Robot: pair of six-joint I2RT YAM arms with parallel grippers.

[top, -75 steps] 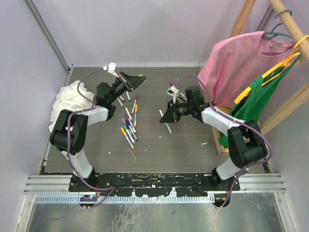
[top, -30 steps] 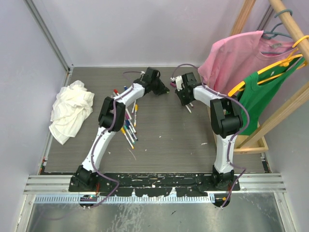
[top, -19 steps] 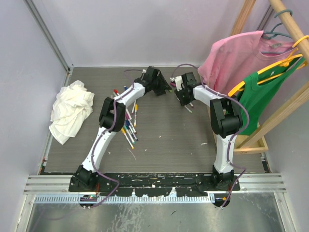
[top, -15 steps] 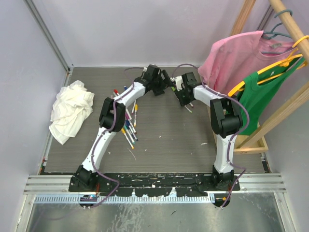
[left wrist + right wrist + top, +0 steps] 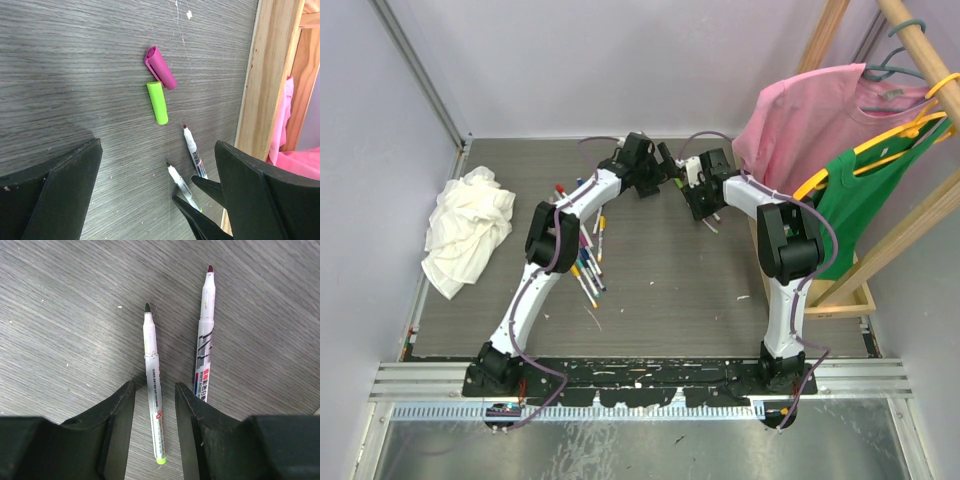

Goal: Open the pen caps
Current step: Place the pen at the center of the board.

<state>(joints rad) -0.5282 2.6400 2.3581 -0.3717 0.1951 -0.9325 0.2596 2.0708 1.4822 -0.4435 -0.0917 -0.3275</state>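
Note:
Two loose pen caps lie on the table in the left wrist view: a magenta cap [image 5: 160, 67] and a lime-green cap [image 5: 157, 102] just below it. My left gripper [image 5: 157, 200] hangs above them, open wide and holding nothing. Two uncapped white pens lie side by side. The green-ended pen [image 5: 152, 385] rests on the table between the parted jaws of my right gripper [image 5: 155, 405], with a gap on each side. The dark-red-tipped pen [image 5: 205, 350] lies just outside its right finger. From above, the left gripper [image 5: 662, 165] and the right gripper [image 5: 703, 208] nearly meet at the far middle of the table.
A cluster of capped coloured pens [image 5: 586, 258] lies left of centre. A white rag [image 5: 465, 230] is bunched at the left wall. A wooden rack [image 5: 840, 290] with a pink shirt [image 5: 810, 130] and a green shirt [image 5: 860, 205] stands on the right, close to the right arm.
Both arms have moved to the right and down towards the table. In the last second the left jaws spread wide open, and the right arm has hardly shifted.

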